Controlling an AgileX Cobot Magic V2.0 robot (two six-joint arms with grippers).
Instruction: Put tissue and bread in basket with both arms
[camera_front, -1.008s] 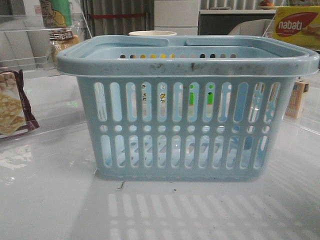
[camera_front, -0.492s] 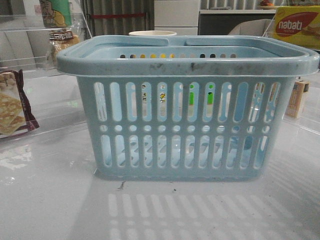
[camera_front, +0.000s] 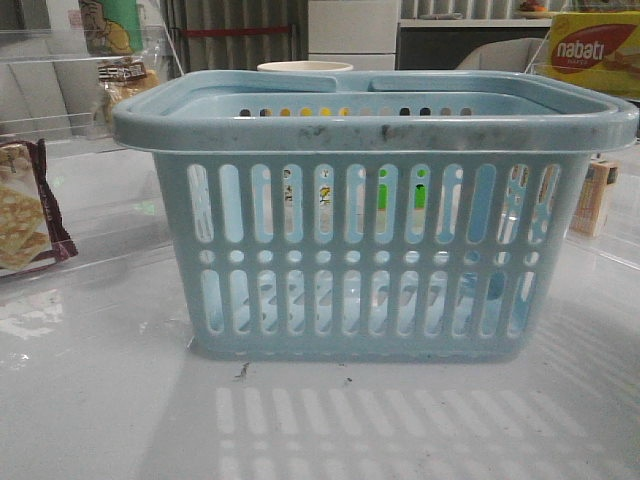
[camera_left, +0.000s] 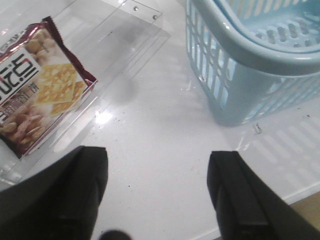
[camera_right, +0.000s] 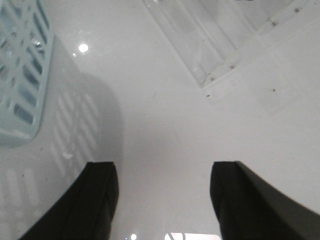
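left gripper (camera_left: 157, 192) and right gripper (camera_right: 165, 200) hovering spread, empty | basket (camera_front: 375, 125) sitting mid-bench, bread (camera_front: 122, 80) at far-left edge | risk: left arm grabbing cracker packet (camera_left: 37, 87) instead, being nearer

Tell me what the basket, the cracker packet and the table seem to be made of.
Basket: moulded light-blue plastic, somewhat glossy, going by its slots and scuffed rim.
Cracker packet: likely printed plastic film, glossy and crinkled, with a maroon edge.
Table: smooth white glossy top that mirrors lights and the basket; material unclear, perhaps laminate.
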